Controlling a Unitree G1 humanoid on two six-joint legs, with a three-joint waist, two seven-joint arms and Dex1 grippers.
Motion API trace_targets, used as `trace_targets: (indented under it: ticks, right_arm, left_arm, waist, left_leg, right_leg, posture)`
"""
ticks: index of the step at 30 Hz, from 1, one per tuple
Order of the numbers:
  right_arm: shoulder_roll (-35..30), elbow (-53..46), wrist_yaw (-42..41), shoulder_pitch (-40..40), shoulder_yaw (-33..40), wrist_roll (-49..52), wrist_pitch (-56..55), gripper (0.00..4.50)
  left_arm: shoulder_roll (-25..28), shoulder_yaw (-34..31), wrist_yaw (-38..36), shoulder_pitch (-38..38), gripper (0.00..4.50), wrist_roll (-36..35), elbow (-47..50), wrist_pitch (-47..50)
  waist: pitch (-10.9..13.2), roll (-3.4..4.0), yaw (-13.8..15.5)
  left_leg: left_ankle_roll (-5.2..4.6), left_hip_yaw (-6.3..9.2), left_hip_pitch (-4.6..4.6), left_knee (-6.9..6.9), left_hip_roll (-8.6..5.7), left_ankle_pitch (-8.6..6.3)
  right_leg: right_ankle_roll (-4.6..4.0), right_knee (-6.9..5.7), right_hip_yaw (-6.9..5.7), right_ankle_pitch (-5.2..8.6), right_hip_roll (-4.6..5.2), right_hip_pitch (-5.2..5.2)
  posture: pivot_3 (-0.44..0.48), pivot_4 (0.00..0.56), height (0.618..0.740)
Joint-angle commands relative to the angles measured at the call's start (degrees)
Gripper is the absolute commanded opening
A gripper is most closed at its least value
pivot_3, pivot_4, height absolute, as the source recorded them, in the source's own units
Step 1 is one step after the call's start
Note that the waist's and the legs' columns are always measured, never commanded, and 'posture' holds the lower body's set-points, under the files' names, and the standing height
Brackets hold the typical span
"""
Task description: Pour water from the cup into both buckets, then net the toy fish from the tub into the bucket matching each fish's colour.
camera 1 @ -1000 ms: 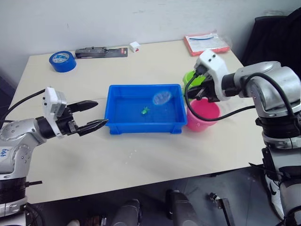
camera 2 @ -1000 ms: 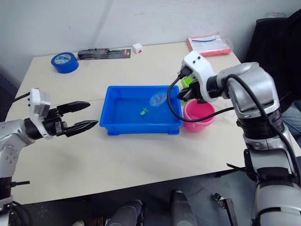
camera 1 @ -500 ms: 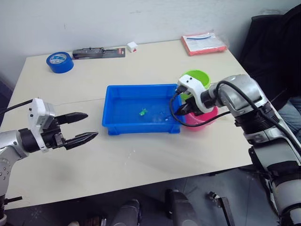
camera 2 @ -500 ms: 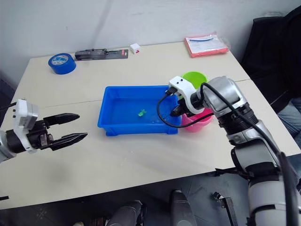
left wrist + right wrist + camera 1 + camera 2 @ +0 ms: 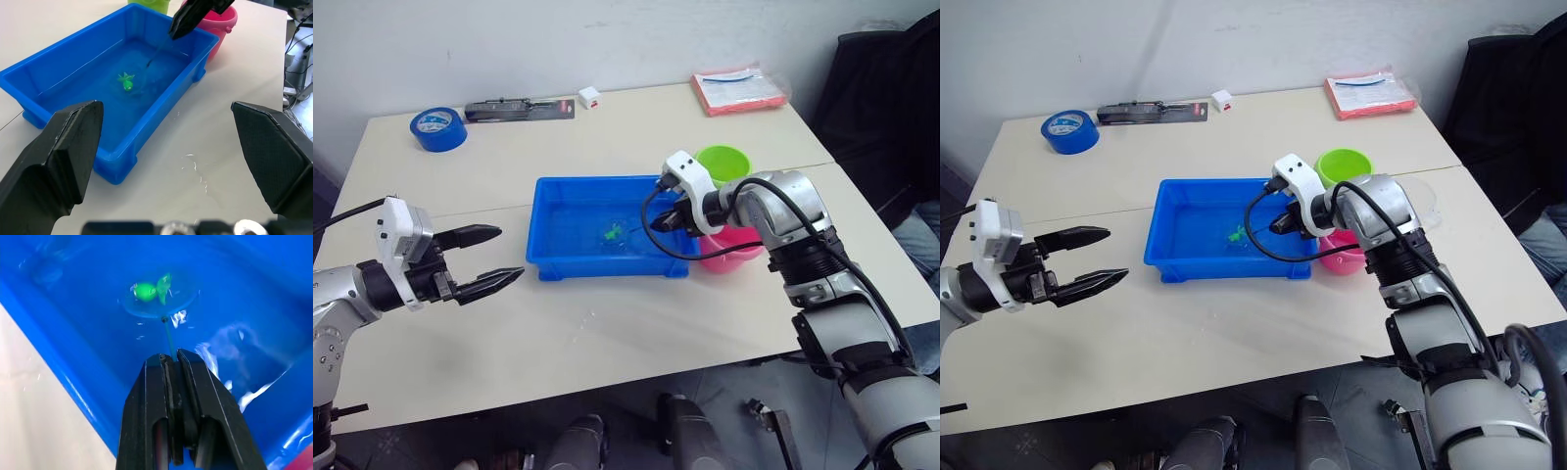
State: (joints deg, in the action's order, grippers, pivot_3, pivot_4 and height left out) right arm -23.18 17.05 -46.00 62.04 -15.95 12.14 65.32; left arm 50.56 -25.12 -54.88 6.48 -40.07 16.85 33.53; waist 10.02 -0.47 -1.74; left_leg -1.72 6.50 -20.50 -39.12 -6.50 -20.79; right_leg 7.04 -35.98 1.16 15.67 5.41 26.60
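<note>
The blue tub (image 5: pixel 548 264) sits mid-table with water in it and one green toy fish (image 5: pixel 612 233). My right gripper (image 5: pixel 658 221) is over the tub's right end, shut on the net's thin handle (image 5: pixel 168 335). In the right wrist view the hoop (image 5: pixel 161 303) lies in the water with the green fish (image 5: pixel 145 290) near its middle. The green bucket (image 5: pixel 722 162) and pink bucket (image 5: pixel 732 253) stand right of the tub. A clear cup (image 5: pixel 1422 201) shows faintly behind my right arm. My left gripper (image 5: pixel 509 253) hovers open left of the tub, holding nothing.
Along the table's back edge lie a blue tape roll (image 5: pixel 437 127), a black packaged tool (image 5: pixel 519 109), a small white box (image 5: pixel 588 96) and a red packet (image 5: pixel 740 90). Water drops (image 5: pixel 195 166) lie on the table in front of the tub. A dark chair (image 5: pixel 891 88) stands at the right.
My right gripper came down from above the pink bucket and dipped the net into the tub at the green fish. The camera view shifted. My left gripper stayed open near the same spot.
</note>
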Motion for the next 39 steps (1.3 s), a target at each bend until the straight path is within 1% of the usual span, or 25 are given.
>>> trace_targets:
  ticks: [1,5,8,14,18,22,25,29,34,39]
  right_arm:
    - [0.59,-5.81,1.79,-0.62,4.57,2.39,1.42,0.79]
    - [-0.8,-10.7,2.4,-1.57,7.94,4.93,4.96,0.79]
    - [-1.79,-14.99,3.36,-2.3,12.99,7.97,9.48,0.79]
    - [-4.0,-20.67,6.82,-3.48,22.43,11.56,14.03,0.79]
    - [-7.77,-20.1,10.33,-4.35,27.14,10.67,12.5,0.79]
    - [-10.17,-16.44,13.01,-3.6,29.09,9.89,9.99,0.79]
    - [-11.78,-12.28,15.29,-3.0,29.18,7.71,4.86,0.79]
    - [-13.12,-8.8,16.0,-3.47,26.03,4.91,-2.88,0.79]
    - [-17.02,-6.78,14.77,-5.84,16.84,-2.41,-13.72,0.79]
    - [-20.7,-8.31,14.68,-8.89,11.35,-8.94,-22.55,0.79]
  left_arm:
    - [-0.34,0.64,-0.17,2.04,4.5,0.26,-1.18,-1.7]
    - [-0.47,1.91,-0.61,3.91,4.5,0.62,-2.8,-2.63]
    - [-1.02,3.25,-0.89,6.2,4.5,0.92,-4.43,-3.82]
    - [-3.82,6.7,-1.47,10.16,4.5,3.85,-8.75,-8.47]
    - [-5.76,8.39,-1.73,14.32,4.5,3.33,-10.8,-8.79]
    - [-5.94,9.78,-2.9,16.56,4.5,4.13,-12.66,-9.42]
    - [-6.24,10.44,-3.35,18.07,4.5,4.01,-13.41,-9.56]
    - [-6.62,10.76,-3.67,18.63,4.5,4.37,-13.66,-9.59]
    - [-6.53,10.84,-3.95,18.59,4.5,4.52,-13.59,-9.51]
    - [-6.42,10.72,-3.96,18.05,4.5,4.47,-13.24,-9.37]
  waist:
    - [0.0,0.0,-0.03]
    - [0.0,0.01,-0.04]
    - [0.0,0.01,0.05]
    - [0.0,0.01,0.16]
    - [0.0,0.0,0.28]
    - [0.0,0.0,-0.03]
    - [0.0,0.0,-0.23]
    - [0.0,0.0,-0.04]
    - [0.0,0.0,0.01]
    - [0.0,0.0,0.11]
  left_leg:
    - [0.0,0.0,0.0,0.0,0.0,0.0]
    - [0.0,0.0,0.0,0.0,0.01,0.0]
    - [0.0,0.01,0.0,-0.01,0.02,0.0]
    - [0.0,0.0,0.0,-0.05,0.03,0.0]
    - [0.0,0.0,0.0,-0.08,-0.01,0.0]
    - [0.0,-0.03,0.0,-0.06,0.02,0.0]
    - [0.0,-0.12,0.02,-0.02,0.05,0.0]
    - [0.0,-0.13,0.02,-0.04,0.06,0.0]
    - [0.0,-0.14,0.02,-0.05,0.06,0.0]
    - [0.0,-0.14,0.02,-0.07,0.04,0.0]
  right_leg:
    - [-0.01,-0.01,-0.07,-0.01,0.02,0.01]
    - [-0.02,-0.01,-0.23,-0.01,0.06,0.02]
    - [-0.17,0.02,-0.68,-0.1,0.2,0.0]
    - [-0.23,0.01,-0.77,-0.14,0.23,-0.02]
    - [-0.23,0.02,-0.8,-0.14,0.27,-0.04]
    - [-0.23,0.0,-0.78,-0.14,0.26,-0.03]
    - [-0.23,-0.03,-0.71,-0.14,0.23,0.02]
    - [-0.23,-0.01,-0.72,-0.14,0.23,0.02]
    - [-0.23,-0.01,-0.73,-0.14,0.23,0.02]
    - [-0.23,0.0,-0.73,-0.14,0.24,0.01]
  posture:
    - [0.0,0.15,0.74]
    - [0.0,0.15,0.74]
    - [0.0,0.15,0.74]
    - [0.0,0.15,0.74]
    - [0.0,0.15,0.74]
    - [0.0,0.15,0.74]
    - [0.0,0.15,0.74]
    - [0.0,0.15,0.74]
    - [0.0,0.15,0.74]
    - [0.0,0.15,0.74]
